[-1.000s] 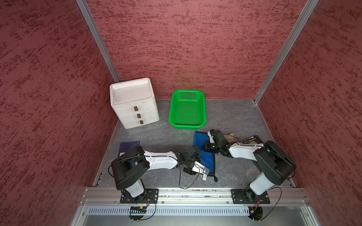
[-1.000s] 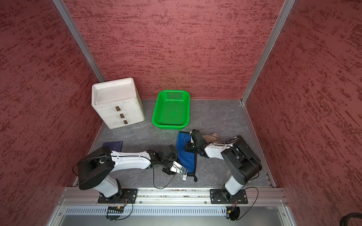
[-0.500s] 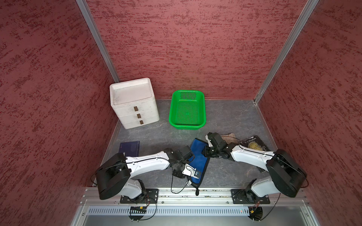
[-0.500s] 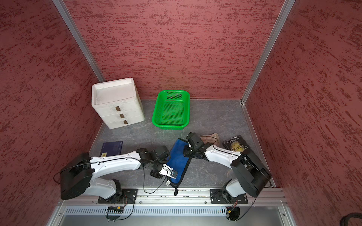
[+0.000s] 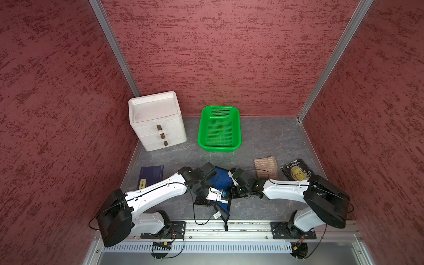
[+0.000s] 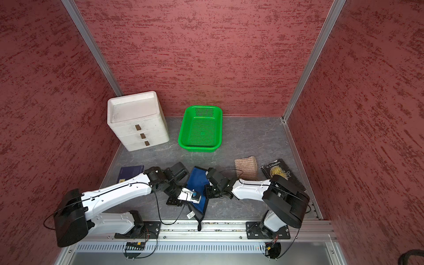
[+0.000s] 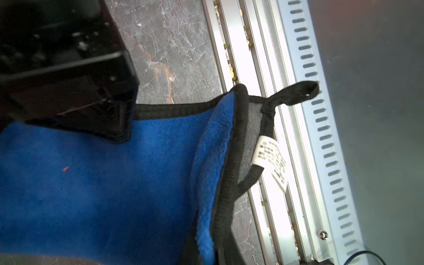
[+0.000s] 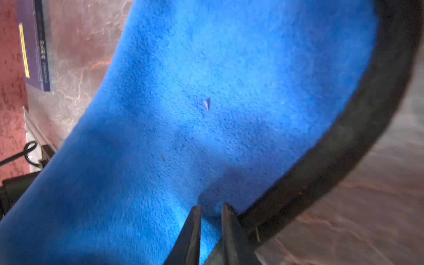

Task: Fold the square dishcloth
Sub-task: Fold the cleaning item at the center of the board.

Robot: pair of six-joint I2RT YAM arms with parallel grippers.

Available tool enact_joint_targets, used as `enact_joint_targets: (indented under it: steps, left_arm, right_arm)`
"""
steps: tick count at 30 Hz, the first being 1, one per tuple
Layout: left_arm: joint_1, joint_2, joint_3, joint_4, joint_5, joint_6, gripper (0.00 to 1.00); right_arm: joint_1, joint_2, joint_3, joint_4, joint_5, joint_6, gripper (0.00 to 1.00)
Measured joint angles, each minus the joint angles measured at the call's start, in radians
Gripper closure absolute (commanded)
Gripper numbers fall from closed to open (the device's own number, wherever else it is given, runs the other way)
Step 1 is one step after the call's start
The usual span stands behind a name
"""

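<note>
Bright even light, wrist views softly blurred

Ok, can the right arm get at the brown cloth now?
Probably not yet: the right pincer is part open at the blue cloth. Otherwise the brown cloth lies close by.

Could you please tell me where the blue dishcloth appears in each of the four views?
In a top view: blue dishcloth low, near centre.
In a top view: blue dishcloth low, slightly left of centre.
Left wrist: blue dishcloth fills the lower left.
Right wrist: blue dishcloth fills most of the frame.
Shared landmark: its black hem, visible in all four.
</note>
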Motion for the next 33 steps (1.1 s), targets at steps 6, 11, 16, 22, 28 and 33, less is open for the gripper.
enact_joint_targets:
  steps: [6,11,16,22,28,33]
  left_arm:
    - [0.121,0.001,0.003,-0.008,0.083,0.003,0.93]
    - [0.216,0.033,0.052,0.014,0.14,-0.007,0.92]
    - [0.263,0.124,0.105,0.069,0.141,-0.047,0.9]
    - [0.266,0.214,0.122,0.171,0.089,-0.119,0.89]
    - [0.266,0.306,0.123,0.338,-0.048,-0.19,0.81]
    - [0.264,0.313,0.06,0.568,-0.179,-0.204,0.53]
  right_arm:
    - [-0.068,-0.134,0.003,-0.104,-0.027,-0.031,0.8]
    - [-0.217,-0.157,0.065,-0.127,-0.064,-0.063,0.8]
    - [-0.296,-0.007,0.106,-0.089,-0.126,-0.082,0.84]
    - [-0.317,0.128,0.099,0.006,-0.212,-0.085,0.85]
    - [-0.372,0.075,0.043,0.022,-0.238,-0.09,0.83]
    - [-0.398,-0.115,0.018,-0.079,-0.179,-0.097,0.79]
